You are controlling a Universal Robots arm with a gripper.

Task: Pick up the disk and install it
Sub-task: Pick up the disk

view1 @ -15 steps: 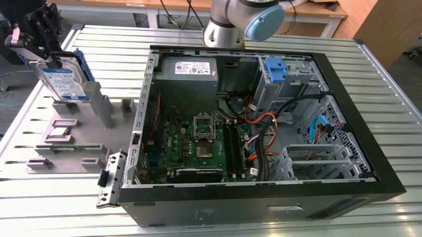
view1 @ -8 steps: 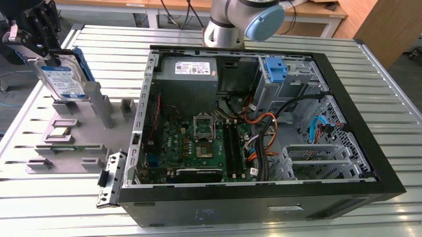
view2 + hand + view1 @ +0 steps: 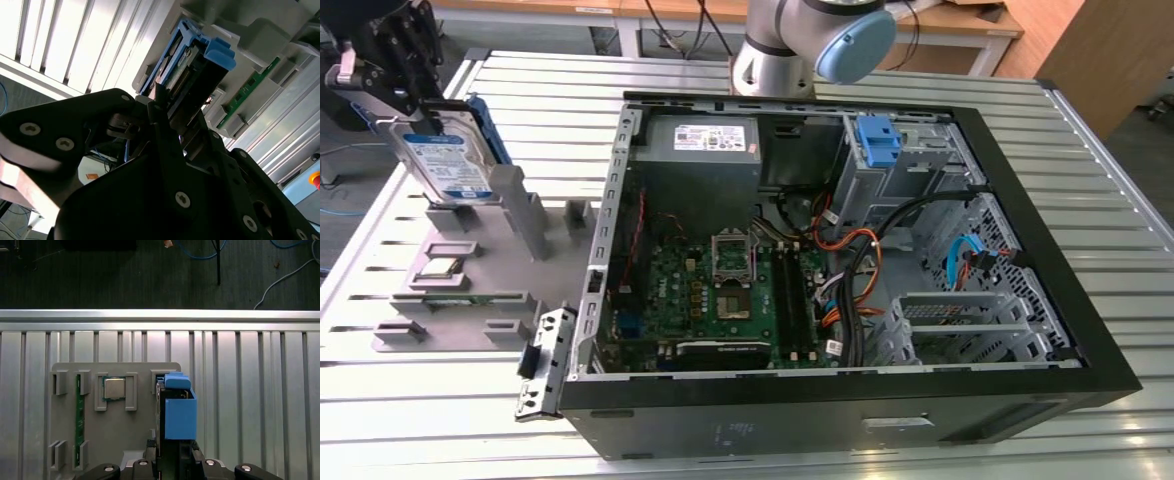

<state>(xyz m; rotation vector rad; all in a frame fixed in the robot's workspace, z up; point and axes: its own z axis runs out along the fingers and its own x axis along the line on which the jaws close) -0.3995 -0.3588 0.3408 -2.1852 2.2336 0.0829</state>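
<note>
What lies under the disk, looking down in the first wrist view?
Under the disk is the grey fixture plate, which also holds a processor chip and a green board. The slot directly beneath is covered by the disk.

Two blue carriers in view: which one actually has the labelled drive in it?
The one held by the tool at the exterior view's left: the disk, silver with a blue-and-white label. The blue bracket inside the computer case shows no labelled drive.

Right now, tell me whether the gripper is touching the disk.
Touching. In the second wrist view the fingers of the gripper clamp the disk from both sides, with no gap showing.
</note>
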